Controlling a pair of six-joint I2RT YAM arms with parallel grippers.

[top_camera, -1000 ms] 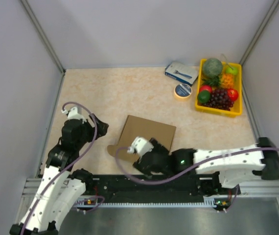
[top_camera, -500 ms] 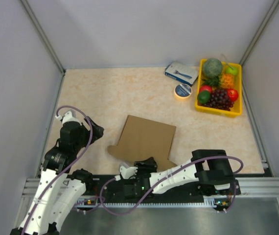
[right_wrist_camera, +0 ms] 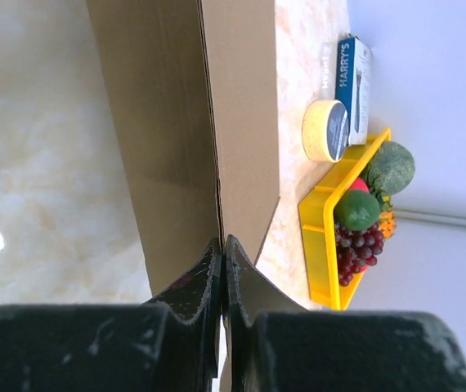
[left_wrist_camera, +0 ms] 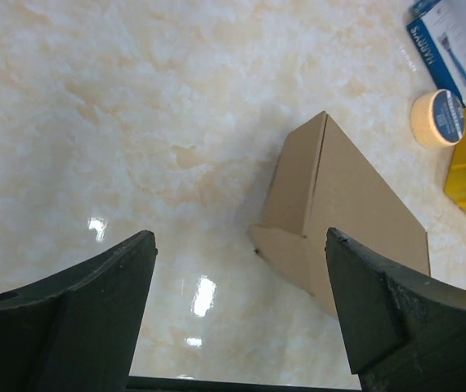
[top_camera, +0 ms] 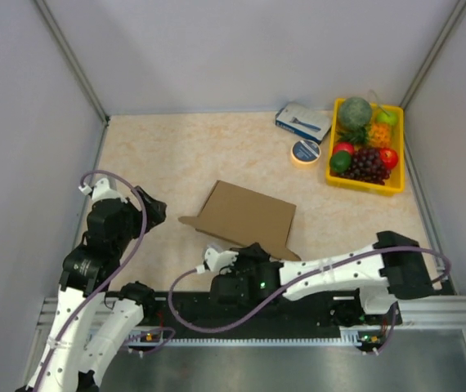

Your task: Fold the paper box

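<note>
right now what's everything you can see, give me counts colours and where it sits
paper box: one, plain brown, near middle of the table, one edge pinched by the right gripper
carton: one, blue and white, far right, beside the tray
tape roll: one, cream, just nearer than the carton
tray: one, yellow, far right corner
fruit: several, green, red and purple, in the tray
table: one, beige marbled
left gripper: one, black, open, over the table left of the box
right gripper: one, black, shut on the box's near edge

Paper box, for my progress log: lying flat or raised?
Raised and tilted: the right gripper pinches one edge of the paper box, whose panels angle up from the table in the left wrist view.
</note>
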